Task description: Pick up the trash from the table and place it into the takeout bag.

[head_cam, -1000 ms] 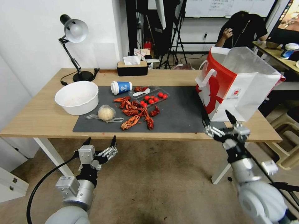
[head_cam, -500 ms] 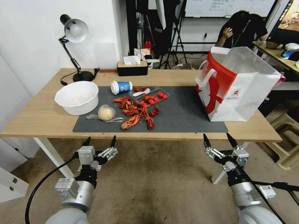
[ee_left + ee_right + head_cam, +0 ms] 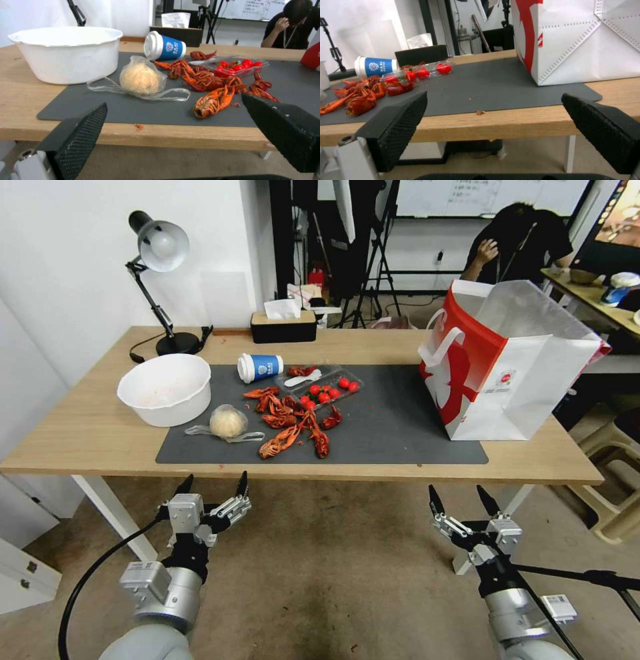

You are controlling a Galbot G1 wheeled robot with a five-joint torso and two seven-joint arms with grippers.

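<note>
Head view is showing the left tool (image 3: 212, 483) hanging released below the counter's (image 3: 100, 437) near edge, with the wrapped pale ball (image 3: 227, 421) lying straight beyond it on the grey mat (image 3: 387, 427), nearest of the trash. Crayfish shells (image 3: 293, 423) are sitting just right of the ball. Right tool (image 3: 464, 500) is also hanging released below the near edge, closer to the takeout bag (image 3: 507, 367) standing at the far right.

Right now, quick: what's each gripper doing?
Left gripper: open, empty, below the table's front edge.
Right gripper: open, empty, below the front edge near the takeout bag.
</note>
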